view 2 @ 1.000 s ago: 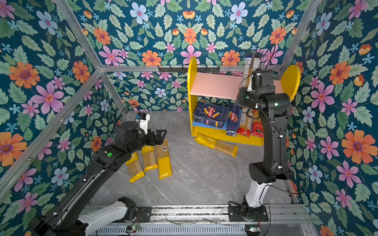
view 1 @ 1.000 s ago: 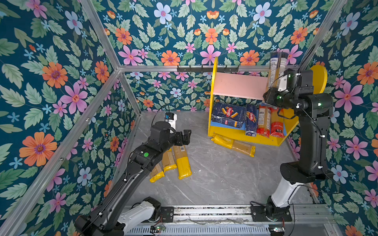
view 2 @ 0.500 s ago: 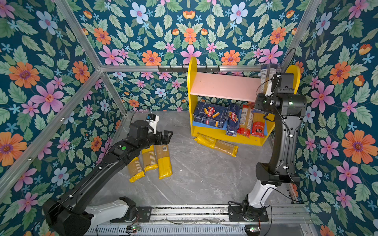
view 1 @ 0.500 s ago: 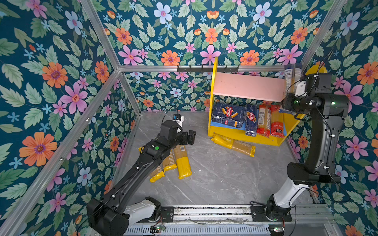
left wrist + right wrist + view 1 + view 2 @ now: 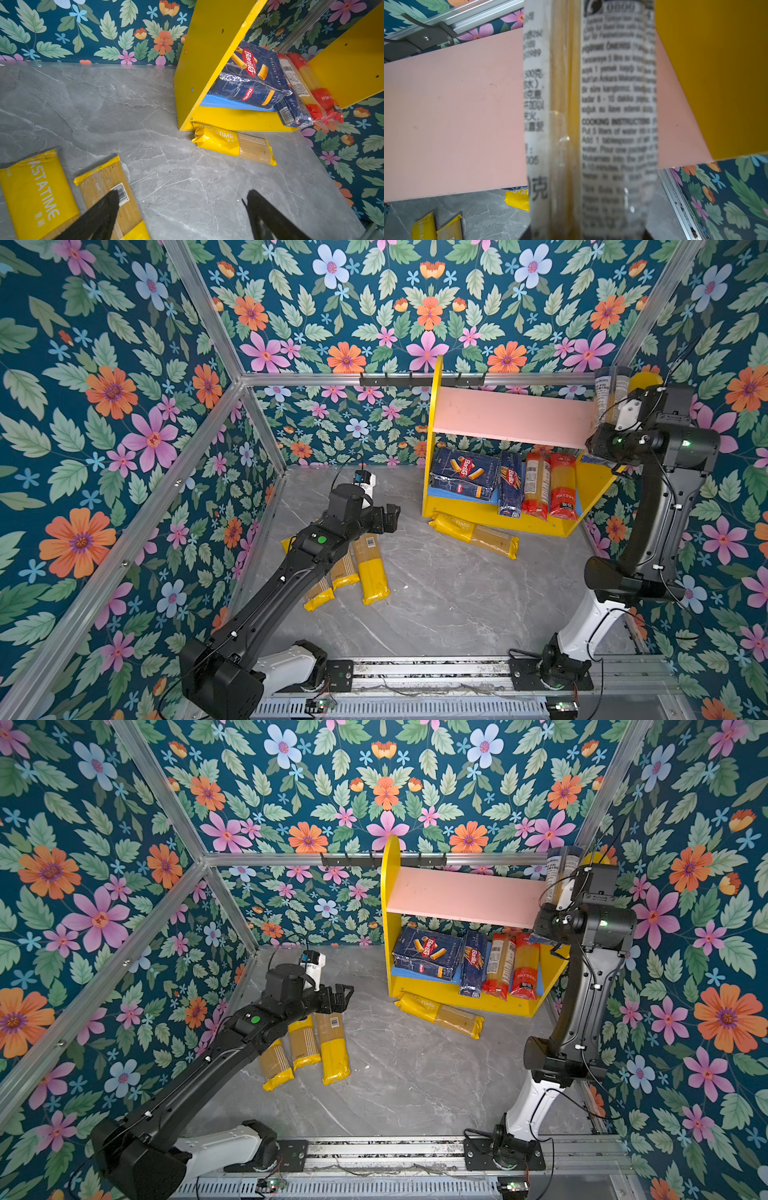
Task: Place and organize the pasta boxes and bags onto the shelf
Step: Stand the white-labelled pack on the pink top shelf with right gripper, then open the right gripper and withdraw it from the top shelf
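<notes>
1. Pink upper board (image 5: 511, 416) of the shelf (image 5: 434, 414) is bare; at its right end, upper right of the frame, a white-labelled spaghetti bag (image 5: 610, 391) is gripped upright by the right end effector (image 5: 611, 419), narrowed on it.
2. The bag is best leaned against the yellow side panel (image 5: 716, 72) or laid flat, and released only once supported; a slim upright packet is judged likely to topple.
3. The left end effector (image 5: 387, 517) is spread wide and empty above the grey surface (image 5: 436, 605), beside three yellow-ended bags (image 5: 372, 572).
4. The wide box (image 5: 463, 479), the narrow box (image 5: 510, 485) and two red-ended bags (image 5: 550, 485) are seen on the blue lower board (image 5: 224, 101).
</notes>
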{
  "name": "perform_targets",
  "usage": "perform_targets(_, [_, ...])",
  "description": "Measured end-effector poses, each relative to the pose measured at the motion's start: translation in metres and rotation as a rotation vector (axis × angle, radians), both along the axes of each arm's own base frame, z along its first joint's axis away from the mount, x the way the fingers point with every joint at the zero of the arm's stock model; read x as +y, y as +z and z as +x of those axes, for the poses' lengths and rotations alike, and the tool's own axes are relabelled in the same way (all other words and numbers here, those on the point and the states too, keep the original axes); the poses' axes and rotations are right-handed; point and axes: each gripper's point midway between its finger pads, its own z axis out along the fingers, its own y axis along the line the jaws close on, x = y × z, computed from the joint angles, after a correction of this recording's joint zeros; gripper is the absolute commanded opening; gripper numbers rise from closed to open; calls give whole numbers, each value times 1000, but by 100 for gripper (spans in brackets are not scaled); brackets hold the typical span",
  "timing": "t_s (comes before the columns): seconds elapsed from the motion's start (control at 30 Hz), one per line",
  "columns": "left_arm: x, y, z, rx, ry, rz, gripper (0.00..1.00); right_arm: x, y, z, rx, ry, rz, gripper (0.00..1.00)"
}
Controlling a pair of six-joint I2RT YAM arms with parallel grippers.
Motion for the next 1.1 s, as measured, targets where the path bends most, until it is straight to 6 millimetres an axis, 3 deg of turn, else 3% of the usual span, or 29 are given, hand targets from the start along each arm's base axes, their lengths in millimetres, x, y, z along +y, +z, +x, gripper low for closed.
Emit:
perform_targets(0.1, [-2, 4, 0, -6, -6, -6, 97, -4, 0, 1, -5, -3, 9, 18])
perform_targets(0.2, [-3, 7, 0, -12, -10, -11, 97, -3, 1, 2, -7, 0, 11, 35])
perform_targets(0.47, [-6, 17, -3, -23, -21, -24, 96, -5, 11, 3, -49, -2, -1, 58])
perform_targets(0.77, [-3, 32, -12, -49, -19, -54, 96, -6, 24, 0, -98, -10, -18, 64])
perform_targets(1.0, [3, 42, -20, -70, -14, -62, 97, -4, 38, -27, -132, -33, -44, 70])
perform_targets(1.07, [5, 43, -23, -75, -8, -62, 97, -2, 44, -41, -148, -46, -55, 99])
perform_targets(1.1, [7, 44, -24, -77, -5, -61, 97, 0, 48, -49, -160, -49, -56, 99])
